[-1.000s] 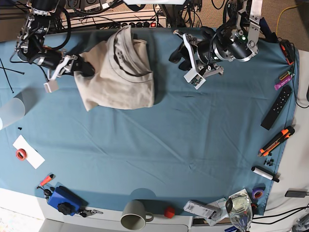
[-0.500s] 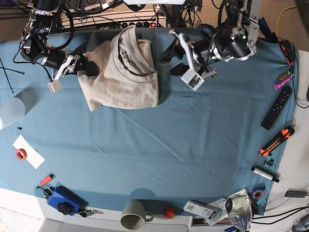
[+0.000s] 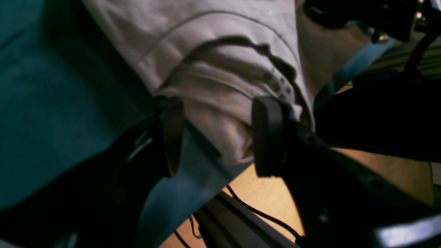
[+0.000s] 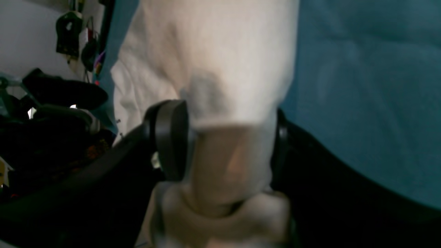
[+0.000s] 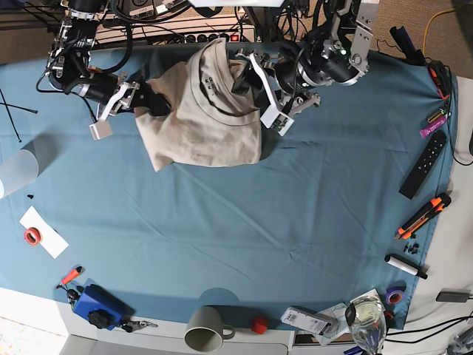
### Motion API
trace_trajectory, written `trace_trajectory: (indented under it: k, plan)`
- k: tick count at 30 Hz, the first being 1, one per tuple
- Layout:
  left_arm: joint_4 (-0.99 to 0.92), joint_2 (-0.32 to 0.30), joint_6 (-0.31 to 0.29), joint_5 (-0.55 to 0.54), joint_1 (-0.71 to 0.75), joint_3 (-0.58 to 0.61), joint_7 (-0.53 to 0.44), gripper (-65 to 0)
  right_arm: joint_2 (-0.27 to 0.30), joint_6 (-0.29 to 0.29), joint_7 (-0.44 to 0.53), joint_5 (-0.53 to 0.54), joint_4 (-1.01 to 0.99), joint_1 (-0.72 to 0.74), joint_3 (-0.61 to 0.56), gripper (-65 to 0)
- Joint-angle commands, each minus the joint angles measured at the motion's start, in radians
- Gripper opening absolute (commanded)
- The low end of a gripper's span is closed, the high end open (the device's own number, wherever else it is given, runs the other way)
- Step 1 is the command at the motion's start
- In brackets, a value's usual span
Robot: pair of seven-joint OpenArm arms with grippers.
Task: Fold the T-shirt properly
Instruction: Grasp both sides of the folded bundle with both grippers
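Between the pads of the right gripper (image 4: 229, 141) sits a thick, rolled bunch of the T-shirt (image 4: 213, 69); the jaws are closed onto that cloth from both sides, and more of it spills back toward the wrist below them. Beyond the pads the fabric runs out pale beige and smooth, blurred, with the blue-teal tablecloth (image 4: 365, 89) just beside it on one side.

The left gripper (image 3: 213, 137) has its jaws spread apart, with a folded edge of the T-shirt (image 3: 220, 69) lying between the pads. Whether either pad presses the cloth cannot be told. Just past the pads lies the ribbed collar, curved, with a row of small dark printed marks inside the neck; further on, the cloth is creased along a seam line. Under the jaws the tablecloth (image 3: 51, 103) drops over the table edge.

From the base view, the T-shirt (image 5: 199, 122) is a crumpled tan heap at the far side of the tablecloth (image 5: 281, 222), stretched between the two grippers: the right gripper (image 5: 144, 97) at one end, the left gripper (image 5: 247, 78) at the collar end. The neck opening faces up, its dark rim showing, and the lower hem hangs loosely toward the near side.
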Motion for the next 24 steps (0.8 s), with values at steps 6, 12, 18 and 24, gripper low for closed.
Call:
trace_trajectory:
  k: [6, 12, 18, 24]
  plan:
    - [-0.007, 0.003, 0.029, 0.001, 0.002, 0.002, -0.003, -33.0, 0.006, -0.012, -0.050, -0.043, 0.005, -0.008, -0.012, -33.1]
    - [-0.102, 0.008, 0.050, 0.007, 0.002, 0.001, 0.040, -33.0, 0.006, -0.012, -0.050, -0.045, 0.005, -0.009, -0.130, -33.1]
    - [-0.107, 0.008, 0.053, 0.005, -0.004, -0.002, 0.048, -33.0, 0.006, -0.012, -0.050, -0.070, 0.006, -0.008, -0.296, -33.1]
    - [-0.117, 0.043, 0.045, -0.023, -0.021, -0.002, 0.019, -39.8, 0.006, -0.013, -0.050, -0.115, 0.006, -0.008, -0.336, -33.1]
